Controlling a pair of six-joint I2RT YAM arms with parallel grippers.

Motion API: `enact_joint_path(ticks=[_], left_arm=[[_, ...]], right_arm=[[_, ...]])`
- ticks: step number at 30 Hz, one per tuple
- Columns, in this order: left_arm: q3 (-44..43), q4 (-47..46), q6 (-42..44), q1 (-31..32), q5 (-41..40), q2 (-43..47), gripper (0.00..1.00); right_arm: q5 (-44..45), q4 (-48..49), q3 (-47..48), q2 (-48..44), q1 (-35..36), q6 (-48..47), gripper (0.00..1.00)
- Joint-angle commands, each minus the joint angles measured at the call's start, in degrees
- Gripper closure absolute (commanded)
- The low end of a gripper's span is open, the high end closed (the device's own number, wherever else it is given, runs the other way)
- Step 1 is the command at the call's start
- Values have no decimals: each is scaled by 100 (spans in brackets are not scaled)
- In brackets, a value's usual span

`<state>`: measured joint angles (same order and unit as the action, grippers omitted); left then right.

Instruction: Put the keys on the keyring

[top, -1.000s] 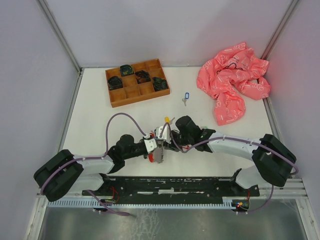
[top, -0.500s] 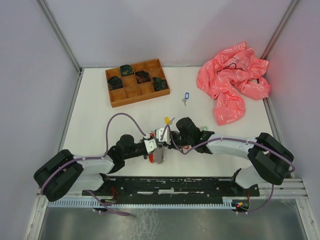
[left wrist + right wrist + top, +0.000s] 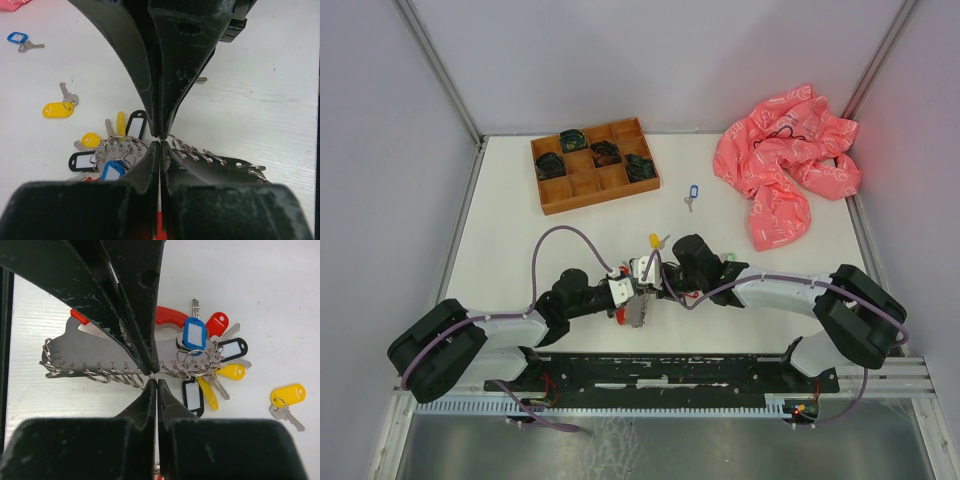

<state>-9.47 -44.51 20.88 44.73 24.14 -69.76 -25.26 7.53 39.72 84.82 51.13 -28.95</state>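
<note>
The keyring is a grey numbered plate edged with small rings, with a red handle. Several tagged keys hang bunched at one end, also visible in the left wrist view. My right gripper is shut, its tips pinching a small ring on the plate's edge. My left gripper is shut tight at the same edge of the plate, with a red sliver showing deep between its fingers. Both meet over the plate near the front of the table. A loose yellow-tagged key and a blue-tagged key lie farther back.
A wooden compartment tray holding dark bundles stands at the back left. A crumpled pink bag lies at the back right. A green tag peeks out beside the right arm. Walls close in the table on three sides.
My right gripper has closed from partly open onto a small ring. The right arm shifted slightly. The left gripper has stayed shut and still.
</note>
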Motion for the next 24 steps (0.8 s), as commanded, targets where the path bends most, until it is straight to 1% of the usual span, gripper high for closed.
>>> enact_joint_path(ticks=[1, 9, 16, 24], left_arm=[[-229, -231, 55, 20, 46, -85, 94], [-254, -233, -59, 24, -184, -182, 83], [-267, -242, -135, 22, -327, -264, 78], [-292, -357, -199, 18, -281, -368, 77]], right_arm=[[-91, 254, 6, -101, 10, -154, 99], [-6, 331, -96, -240, 6, -155, 99], [12, 349, -121, -298, 2, -140, 99], [-95, 433, -132, -299, 2, -55, 99]])
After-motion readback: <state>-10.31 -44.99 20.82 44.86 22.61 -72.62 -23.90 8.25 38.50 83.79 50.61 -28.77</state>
